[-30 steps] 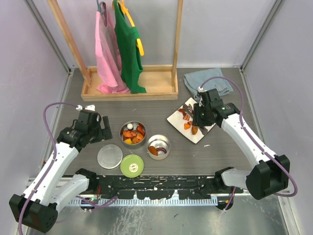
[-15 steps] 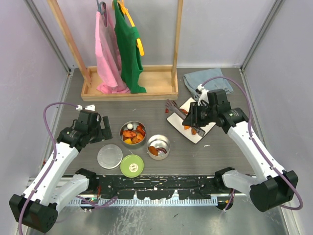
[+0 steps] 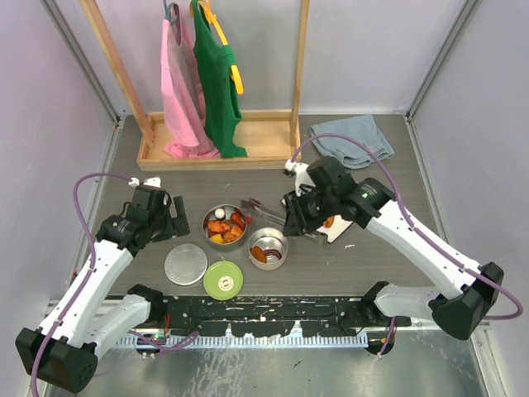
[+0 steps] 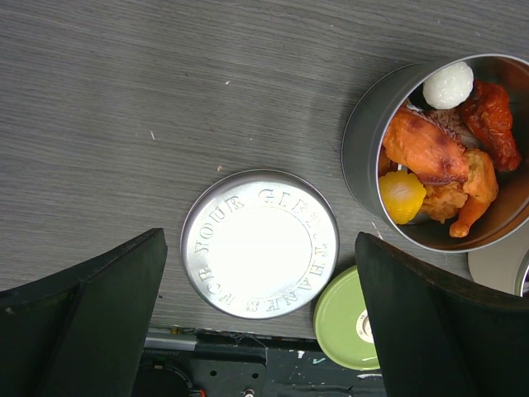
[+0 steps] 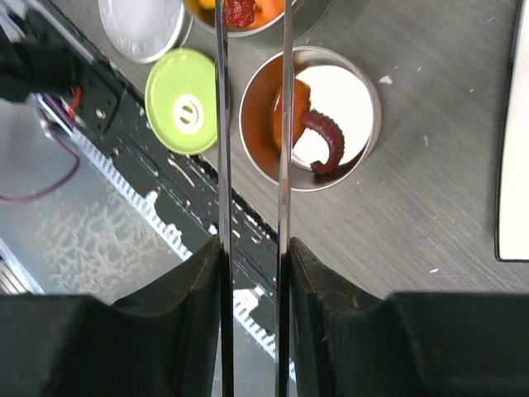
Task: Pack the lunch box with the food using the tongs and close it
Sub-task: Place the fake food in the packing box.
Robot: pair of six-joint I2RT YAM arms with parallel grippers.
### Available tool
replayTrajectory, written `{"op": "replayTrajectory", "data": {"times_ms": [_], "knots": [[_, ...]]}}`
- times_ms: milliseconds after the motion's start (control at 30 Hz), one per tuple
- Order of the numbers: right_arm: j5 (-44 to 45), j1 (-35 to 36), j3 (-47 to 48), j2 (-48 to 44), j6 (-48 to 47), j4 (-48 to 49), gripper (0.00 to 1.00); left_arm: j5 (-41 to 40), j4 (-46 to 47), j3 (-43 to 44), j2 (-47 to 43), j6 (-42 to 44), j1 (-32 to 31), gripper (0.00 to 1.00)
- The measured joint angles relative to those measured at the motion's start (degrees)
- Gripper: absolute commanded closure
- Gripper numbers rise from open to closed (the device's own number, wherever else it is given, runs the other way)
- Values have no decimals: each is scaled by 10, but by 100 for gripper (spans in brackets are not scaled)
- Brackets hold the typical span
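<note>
- The right gripper (image 3: 296, 217), clenched on the tongs (image 3: 263, 208), has swung left off the white plate (image 3: 336, 231)
- The tong tips now reach the right rim of the fuller tin (image 3: 224, 225), and the second tin (image 3: 268, 247) sits just beside it
- Both tins are uncovered and hold food (image 4: 438, 165)
- The left gripper (image 4: 260, 285) hasn't moved, its fingers spread wide over the steel lid (image 4: 259, 243)
- The green lid (image 3: 224, 279) lies touching the steel one

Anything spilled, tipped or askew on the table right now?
Nothing tipped or damaged. The only oddity is a few white specks on the table beside the emptier tin, toward the plate. They may be dropped food crumbs.
</note>
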Motion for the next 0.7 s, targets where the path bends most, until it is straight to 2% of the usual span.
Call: {"op": "replayTrajectory", "data": {"times_ms": [100,233,700], "knots": [[44,58,17,17,8,-25,75,0,0,0,0,0,0,2],[94,101,19,25,20,-64,75,0,0,0,0,0,0,2],[165,150,19,27,41,-137,75,0,0,0,4,0,0,2]]}}
